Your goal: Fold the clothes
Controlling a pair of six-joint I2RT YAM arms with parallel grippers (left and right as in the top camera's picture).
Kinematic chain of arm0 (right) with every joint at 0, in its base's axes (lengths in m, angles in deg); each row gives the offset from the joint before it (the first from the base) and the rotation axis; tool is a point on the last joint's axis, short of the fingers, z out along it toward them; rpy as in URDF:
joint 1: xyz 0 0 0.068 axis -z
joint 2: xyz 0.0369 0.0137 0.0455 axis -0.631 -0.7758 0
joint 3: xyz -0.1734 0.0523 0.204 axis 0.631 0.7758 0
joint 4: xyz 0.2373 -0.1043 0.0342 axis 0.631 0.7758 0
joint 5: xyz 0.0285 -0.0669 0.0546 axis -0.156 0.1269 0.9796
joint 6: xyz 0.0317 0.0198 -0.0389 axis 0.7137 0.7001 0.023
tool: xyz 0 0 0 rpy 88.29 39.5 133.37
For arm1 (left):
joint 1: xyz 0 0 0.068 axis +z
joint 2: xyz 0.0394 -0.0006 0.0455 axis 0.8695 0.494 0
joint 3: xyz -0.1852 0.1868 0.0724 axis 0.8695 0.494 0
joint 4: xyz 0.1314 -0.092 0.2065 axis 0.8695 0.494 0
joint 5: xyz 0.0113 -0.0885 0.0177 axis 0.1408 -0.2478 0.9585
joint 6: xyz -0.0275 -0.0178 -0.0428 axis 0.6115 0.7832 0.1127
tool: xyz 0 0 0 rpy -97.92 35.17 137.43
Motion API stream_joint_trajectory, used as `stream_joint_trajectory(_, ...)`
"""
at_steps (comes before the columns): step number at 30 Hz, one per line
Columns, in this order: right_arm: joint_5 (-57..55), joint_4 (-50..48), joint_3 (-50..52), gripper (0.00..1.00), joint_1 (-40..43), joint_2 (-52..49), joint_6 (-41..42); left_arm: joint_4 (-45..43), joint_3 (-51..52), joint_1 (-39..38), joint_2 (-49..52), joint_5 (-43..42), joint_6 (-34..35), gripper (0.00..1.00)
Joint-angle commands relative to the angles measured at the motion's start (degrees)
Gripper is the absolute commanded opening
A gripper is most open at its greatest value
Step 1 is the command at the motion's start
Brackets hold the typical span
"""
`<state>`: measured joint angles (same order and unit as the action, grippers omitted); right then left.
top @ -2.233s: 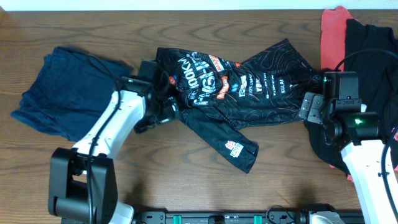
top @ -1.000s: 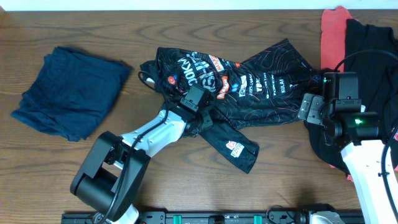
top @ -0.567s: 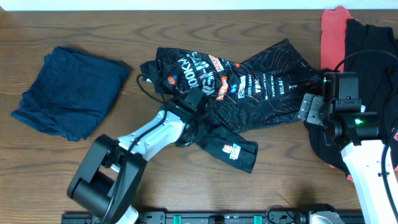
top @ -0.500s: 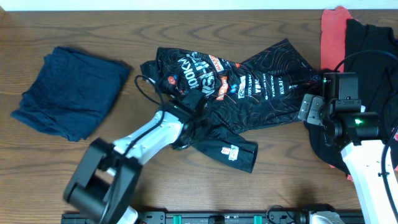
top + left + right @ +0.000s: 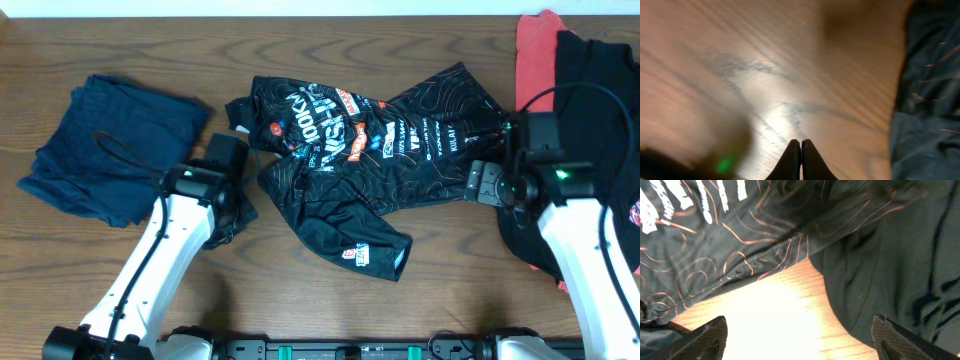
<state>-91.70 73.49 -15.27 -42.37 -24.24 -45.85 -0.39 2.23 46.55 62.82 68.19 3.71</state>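
Observation:
The clothes lie spread over the table. A black jersey (image 5: pixel 380 150) with orange contour lines and white-red lettering lies crumpled at the centre, one sleeve (image 5: pixel 365 245) trailing toward the front. My left gripper (image 5: pixel 238 205) is left of the jersey, over bare wood; in the left wrist view its fingertips (image 5: pixel 801 144) are pressed together with nothing between them. My right gripper (image 5: pixel 480 185) is at the jersey's right edge. In the right wrist view it (image 5: pixel 800 340) stands open over wood, between the jersey (image 5: pixel 740 235) and a black garment (image 5: pixel 890 265).
A crumpled navy garment (image 5: pixel 110 145) lies at the left. A red garment (image 5: pixel 535 40) and a black one (image 5: pixel 600 90) are piled at the right edge. Wooden table (image 5: pixel 280 280).
My left gripper has shut and pulled back to the left. The sleeve now lies flatter. The right arm has moved left toward the jersey's edge.

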Motion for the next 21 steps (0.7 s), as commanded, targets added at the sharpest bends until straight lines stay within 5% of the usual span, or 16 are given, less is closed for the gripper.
stream_joint_trajectory(1, 1.1, 0.0, 0.4, 0.91, 0.7, -3.1, 0.5, -3.1, 0.2, 0.1, -0.1, -10.6, -4.7, 0.06)
stream_joint_trajectory(2, 1.1, -0.4, 0.4, 0.92, 0.7, -3.4, 0.5, -4.4, 0.3, -0.7, -0.1, -13.2, -5.0, 0.09)
stream_joint_trajectory(4, 1.2, -1.2, 0.4, 0.95, 0.7, -3.5, 0.5, -6.2, 0.3, -2.2, 0.0, -14.6, -4.6, 0.54)
stream_joint_trajectory(5, 1.2, -1.6, 0.4, 0.95, 0.7, -3.5, 0.5, -6.8, 0.3, -3.1, 0.1, -14.5, -4.0, 0.68)
stream_joint_trajectory(6, 1.2, -1.8, 0.4, 0.96, 0.7, -3.5, 0.5, -7.4, 0.3, -4.0, 0.4, -14.5, -3.2, 0.71)
stream_joint_trajectory(21, 1.2, -1.1, 0.4, 0.99, 0.7, -3.5, 0.5, -20.9, 0.3, -17.4, 17.7, -14.5, 8.2, 0.73)
